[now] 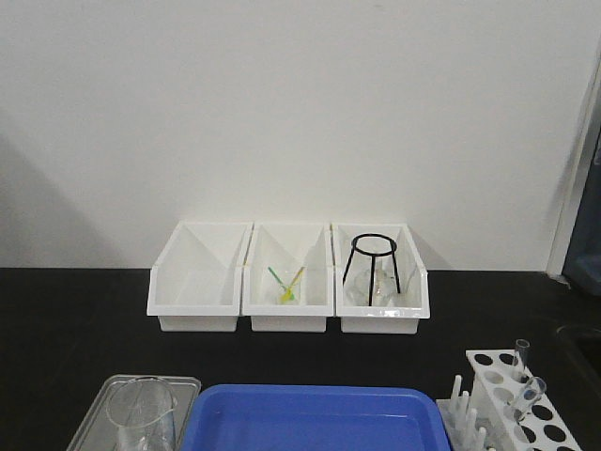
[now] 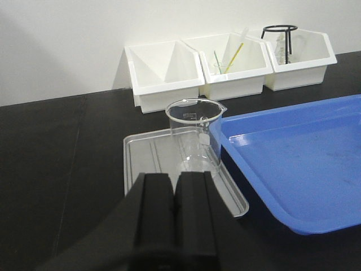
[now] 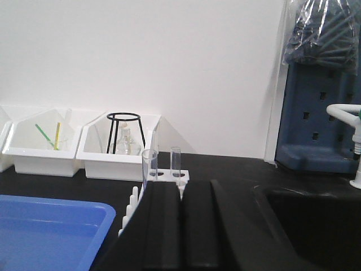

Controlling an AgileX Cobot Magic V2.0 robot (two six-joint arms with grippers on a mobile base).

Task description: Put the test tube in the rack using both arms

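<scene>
Two test tubes upright in the rack (image 1: 521, 406), near tube (image 1: 528, 395) and far tube (image 1: 520, 357), both clear and hard to trace against the white plate. Rack cut off at the frame's lower right, just right of the blue tray (image 1: 315, 418). Beaker (image 1: 141, 412) left of the tray, base out of view. Left hand (image 2: 174, 212) pressed together, empty. Right hand (image 3: 181, 226) likewise pressed together, hiding most of the rack on the tabletop (image 1: 84, 319).

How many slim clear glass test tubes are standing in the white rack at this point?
2. Both stand upright in the white plastic rack at front right: one slim clear glass test tube toward the back, the other test tube nearer the camera. None seen elsewhere.
</scene>
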